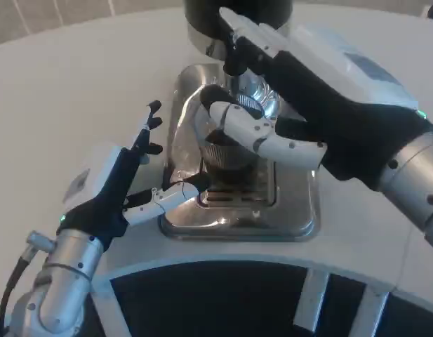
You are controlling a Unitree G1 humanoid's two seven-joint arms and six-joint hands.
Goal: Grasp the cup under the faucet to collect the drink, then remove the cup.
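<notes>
A small ribbed cup (227, 156) stands on the grate of a steel drip tray (300, 214), right under the black faucet (234, 64) of the dispenser (201, 15). My right hand (321, 105) comes in from the right. Its thumb reaches across the near side of the cup's rim, while its long fingers (252, 34) stretch past the far side beside the faucet, but the cup is not held between them. My left hand (109, 191) hovers at the tray's left side with fingers spread and empty, its thumb tip at the tray's front left edge. The cup's contents are hidden.
The tray and dispenser stand on a white round table (69, 91), with bare surface to the left. The table's curved front edge (202, 261) runs just below the tray, with dark floor and white legs beneath.
</notes>
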